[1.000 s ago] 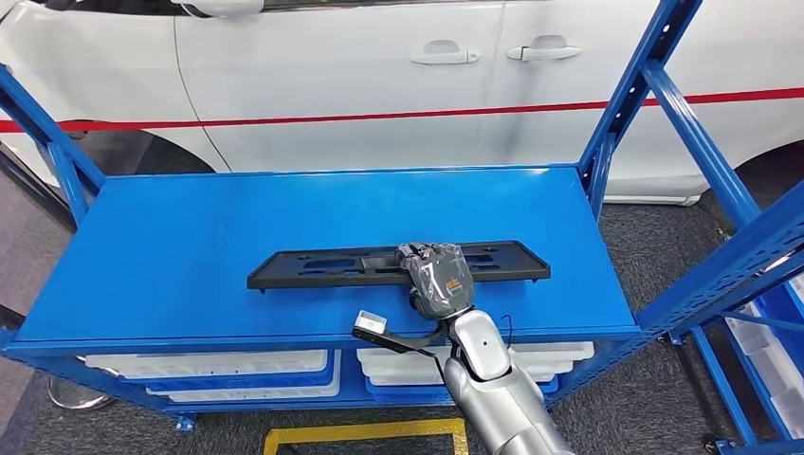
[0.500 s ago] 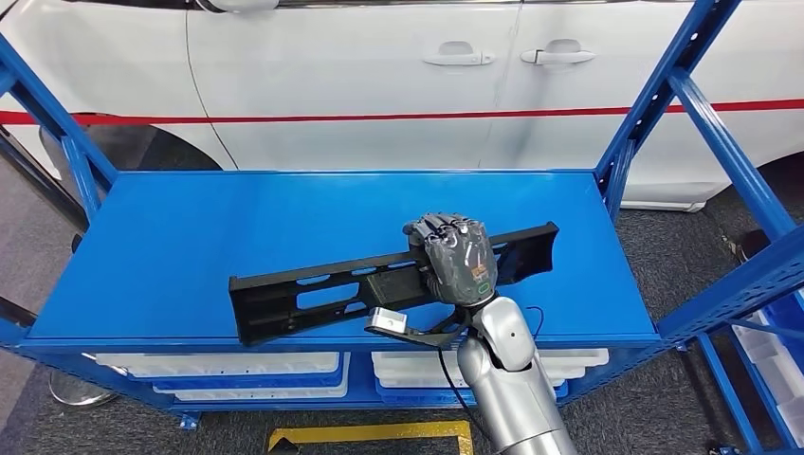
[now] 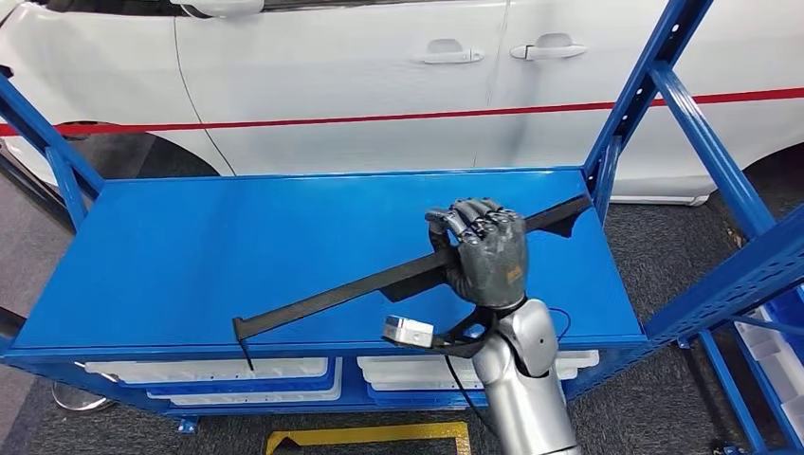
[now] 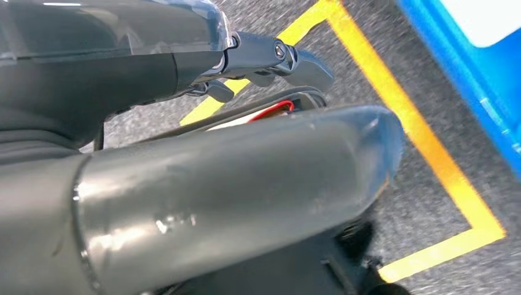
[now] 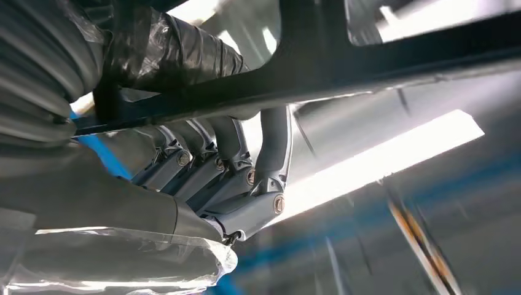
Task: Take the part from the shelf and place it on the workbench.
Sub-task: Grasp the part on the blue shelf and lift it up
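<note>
Holding: right hand (image 3: 488, 254) with fingers (image 5: 230, 138) clamped around the part (image 3: 379, 282), near its middle.
Part: long, thin, black; lifted and tilted above the blue shelf (image 3: 171, 256), one end low near the shelf's front edge, other end high toward the shelf's upright post (image 3: 630, 104).
Handling: probably light and stiff, likely plastic; long, so prone to swing and to catch on the post.
Grasp place: close to the middle, for balance.
Left hand (image 4: 233, 61): open and empty.
</note>
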Robot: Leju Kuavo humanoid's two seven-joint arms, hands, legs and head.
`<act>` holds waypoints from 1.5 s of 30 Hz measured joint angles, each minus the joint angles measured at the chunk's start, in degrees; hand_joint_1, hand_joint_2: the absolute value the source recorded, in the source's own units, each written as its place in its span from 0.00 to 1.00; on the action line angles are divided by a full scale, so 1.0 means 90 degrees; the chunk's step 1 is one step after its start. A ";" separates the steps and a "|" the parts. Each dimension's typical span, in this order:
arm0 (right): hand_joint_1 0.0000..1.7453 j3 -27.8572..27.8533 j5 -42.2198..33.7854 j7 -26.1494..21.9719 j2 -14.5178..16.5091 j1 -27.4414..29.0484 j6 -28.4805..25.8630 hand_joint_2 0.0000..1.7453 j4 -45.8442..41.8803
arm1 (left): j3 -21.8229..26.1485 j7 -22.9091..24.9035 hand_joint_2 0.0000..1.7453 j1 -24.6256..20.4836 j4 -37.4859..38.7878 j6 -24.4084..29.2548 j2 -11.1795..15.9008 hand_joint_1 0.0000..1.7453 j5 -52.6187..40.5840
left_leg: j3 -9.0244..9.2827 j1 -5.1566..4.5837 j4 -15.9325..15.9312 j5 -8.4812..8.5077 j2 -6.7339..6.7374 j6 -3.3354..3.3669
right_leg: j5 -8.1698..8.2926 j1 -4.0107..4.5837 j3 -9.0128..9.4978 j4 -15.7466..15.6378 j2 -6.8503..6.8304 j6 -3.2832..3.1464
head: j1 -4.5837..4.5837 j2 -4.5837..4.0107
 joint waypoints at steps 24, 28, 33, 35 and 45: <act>1.00 0.1327 0.0140 0.0677 -0.0120 0.0164 0.0007 1.00 -0.0703 | 0.0011 -0.0265 0.00 0.0106 0.0000 0.0318 -0.0024 0.00 0.0014 | -0.0049 0.0009 0.0241 -0.0407 0.0000 -0.0061 | -0.0028 -0.0029 -0.0015 0.0049 -0.0002 -0.0032 | -0.0001 0.0000; 1.00 0.1724 0.0231 0.0905 -0.0122 0.0044 0.0007 1.00 -0.0368 | 0.0075 -0.0155 0.00 0.0121 0.0000 0.0346 -0.0025 0.00 0.0054 | -0.0477 -0.0004 0.1080 -0.0574 0.0001 -0.0022 | -0.0035 0.0048 -0.0015 0.0056 -0.0006 -0.0067 | 0.0000 0.0000; 1.00 0.2178 0.0178 0.1412 -0.0135 -0.0275 0.0007 1.00 0.0097 | 0.0113 -0.0062 0.00 0.0067 0.0000 0.0287 -0.0025 0.00 0.0111 | 0.0292 -0.0153 -0.0544 0.0094 0.0015 0.0208 | -0.0032 0.0077 -0.0019 0.0061 -0.0005 -0.0043 | 0.0001 0.0000; 1.00 0.2445 0.0122 0.1643 -0.0152 -0.0416 0.0007 1.00 0.0319 | 0.0134 -0.0009 0.00 0.0055 0.0000 0.0257 -0.0027 0.00 0.0132 | 0.0322 -0.0163 -0.0620 0.0118 0.0016 0.0235 | -0.0017 0.0069 -0.0028 0.0049 -0.0006 0.0005 | 0.0001 0.0000; 1.00 0.3050 0.0073 0.1977 -0.0262 -0.0741 0.0006 1.00 0.0889 | 0.0143 0.0103 0.00 0.0051 0.0000 0.0219 -0.0144 0.00 0.0084 | 0.0322 -0.0046 -0.0679 0.0210 0.0030 0.0235 | -0.0328 -0.0090 -0.0383 0.0912 -0.0019 0.0308 | 0.0004 0.0000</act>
